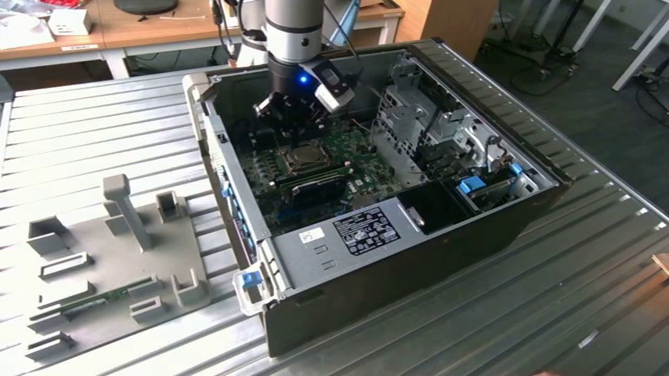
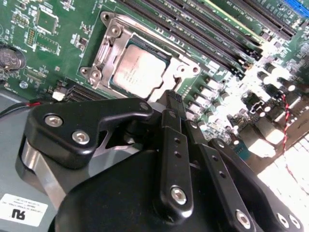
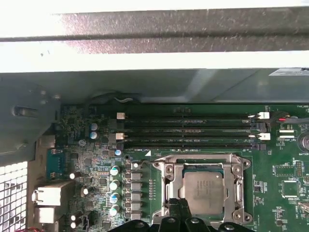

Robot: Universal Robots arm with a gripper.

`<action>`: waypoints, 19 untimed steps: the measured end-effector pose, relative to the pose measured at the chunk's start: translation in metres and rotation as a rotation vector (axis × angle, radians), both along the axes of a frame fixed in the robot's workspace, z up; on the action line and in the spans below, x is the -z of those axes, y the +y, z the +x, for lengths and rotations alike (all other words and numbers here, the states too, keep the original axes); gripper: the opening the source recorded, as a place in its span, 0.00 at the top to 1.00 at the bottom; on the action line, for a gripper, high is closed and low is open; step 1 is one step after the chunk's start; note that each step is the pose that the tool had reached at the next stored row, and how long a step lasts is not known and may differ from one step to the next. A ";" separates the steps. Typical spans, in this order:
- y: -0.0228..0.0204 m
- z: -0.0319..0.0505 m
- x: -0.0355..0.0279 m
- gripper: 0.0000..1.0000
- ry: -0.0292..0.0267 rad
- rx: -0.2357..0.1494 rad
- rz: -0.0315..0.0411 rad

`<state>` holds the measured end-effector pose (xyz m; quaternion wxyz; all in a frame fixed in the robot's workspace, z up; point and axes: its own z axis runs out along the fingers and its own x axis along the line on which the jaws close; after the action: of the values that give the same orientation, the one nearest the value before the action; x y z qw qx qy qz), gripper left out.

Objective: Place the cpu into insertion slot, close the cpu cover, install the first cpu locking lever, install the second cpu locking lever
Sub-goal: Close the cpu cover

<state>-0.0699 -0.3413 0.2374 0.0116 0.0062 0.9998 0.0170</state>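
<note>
Chip (image 2: 140, 72) seated in socket (image 3: 240, 166), cover (image 2: 179, 66) down over it. Gripper (image 2: 175, 99) pinched together at cover edge, seemingly empty. Cover stiff thin metal; press frame, not fragile chip.

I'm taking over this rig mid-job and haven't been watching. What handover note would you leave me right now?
Gripper: shut, tips at the cover's edge, in both wrist views.
Small pale silvery-tan square cpu: seated in the dark square insertion slot on the green circuit board.
Thin silvery metal cpu cover: down flat around the chip.
Done: placement, cover closing.
Left: the locking levers; I cannot tell whether either is latched.
</note>
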 end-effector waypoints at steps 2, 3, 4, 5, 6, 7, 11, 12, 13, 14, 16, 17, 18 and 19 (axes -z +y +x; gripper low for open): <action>0.0000 0.0037 0.0001 0.90 0.0000 0.000 0.0000; 0.0000 0.0061 0.0001 0.90 0.0000 0.000 0.0000; 0.0000 0.0085 0.0001 0.90 0.0000 0.000 0.0001; 0.0000 0.0109 0.0001 0.90 0.0000 0.000 0.0000; 0.0000 0.0131 0.0001 0.90 0.0000 0.000 0.0000; 0.0000 0.0153 0.0001 0.90 0.0000 0.000 0.0000; 0.0000 0.0233 0.0001 0.90 0.0004 0.000 0.0000; -0.0001 0.0237 0.0001 0.90 0.0003 0.000 0.0000; -0.0001 0.0237 0.0001 0.90 0.0003 0.000 0.0001; 0.0000 0.0237 0.0002 0.90 0.0003 0.000 0.0001; 0.0000 0.0238 0.0001 0.90 0.0003 0.000 0.0000; 0.0000 0.0238 0.0002 0.90 0.0003 0.000 0.0001; 0.0000 0.0241 0.0002 0.90 0.0002 0.000 0.0002; 0.0000 0.0249 0.0004 0.90 0.0003 0.000 0.0002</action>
<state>-0.0450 -0.3413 0.2370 0.0115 0.0061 0.9998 0.0171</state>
